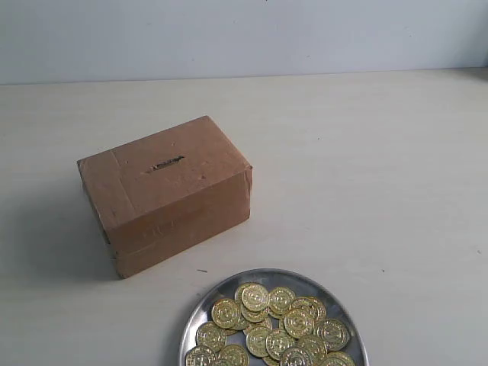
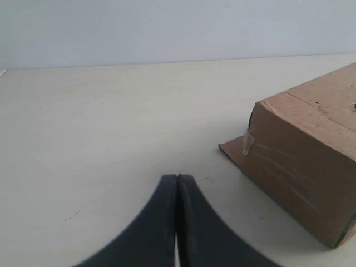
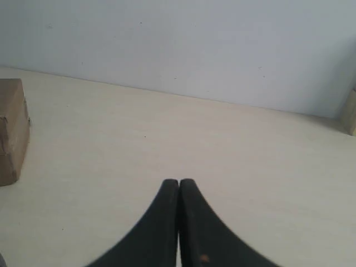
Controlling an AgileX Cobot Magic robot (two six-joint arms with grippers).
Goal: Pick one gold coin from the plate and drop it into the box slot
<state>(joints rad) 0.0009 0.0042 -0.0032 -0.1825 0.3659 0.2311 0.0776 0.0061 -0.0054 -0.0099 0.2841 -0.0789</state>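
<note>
A heap of gold coins [image 1: 278, 324] is seen lying in the silver plate [image 1: 204, 306], which is set at the near edge of the exterior view (its lower part is cut off). The cardboard box [image 1: 164, 194] stands on the pale table [image 1: 366, 168] up and to the left of the plate, apart from it. The dark slot [image 1: 165, 164] is cut into its top face. The left gripper [image 2: 177, 179] is closed tight with nothing held, the box just beside it. The right gripper [image 3: 178, 182] is likewise closed and empty, above bare table.
</note>
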